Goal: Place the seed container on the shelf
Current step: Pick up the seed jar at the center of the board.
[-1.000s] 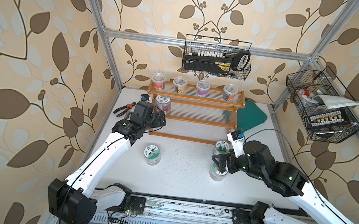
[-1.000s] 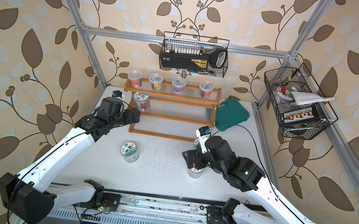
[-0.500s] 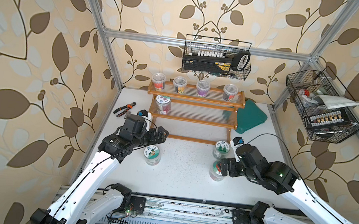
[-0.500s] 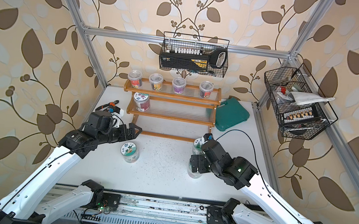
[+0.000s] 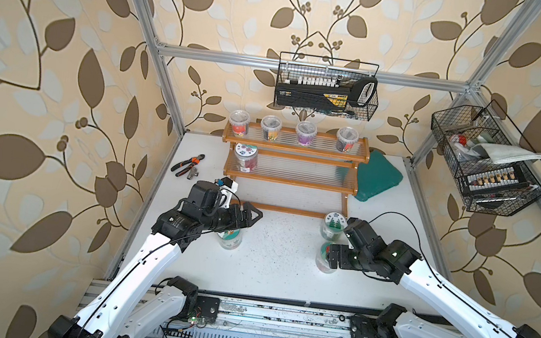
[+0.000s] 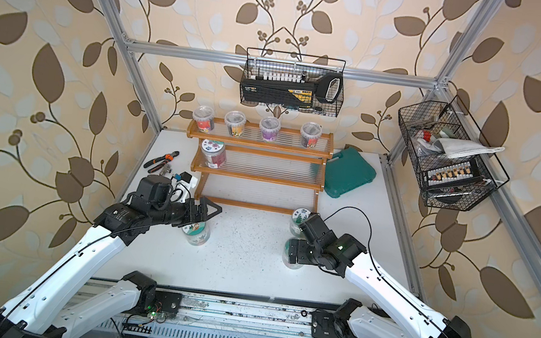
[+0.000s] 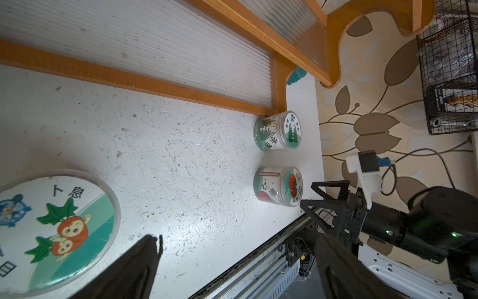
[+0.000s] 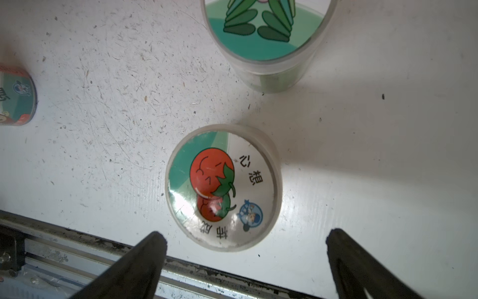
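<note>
- Walls (image 5: 49,44): cream wallpaper printed with large brown leaves and pale leaf shapes, on the back and both sides.
- Aluminium frame (image 5: 223,56): silver corner posts, with a crossbar along the back wall.
- Tabletop (image 5: 278,265): white, scuffed, speckled with dark flecks.
- Back basket (image 5: 369,108): black wire, hung on the crossbar.
- Side basket (image 5: 447,142): black wire, hung on the right rail.
- Light: even, with soft shadows.

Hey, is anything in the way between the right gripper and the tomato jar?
Nothing visible. The open right gripper hangs over the tomato jar, nothing between; the leaf-lid jar stands apart, toward the shelf.

Pliers (image 5: 189,163) and teal case (image 5: 380,176) — well apart
</note>
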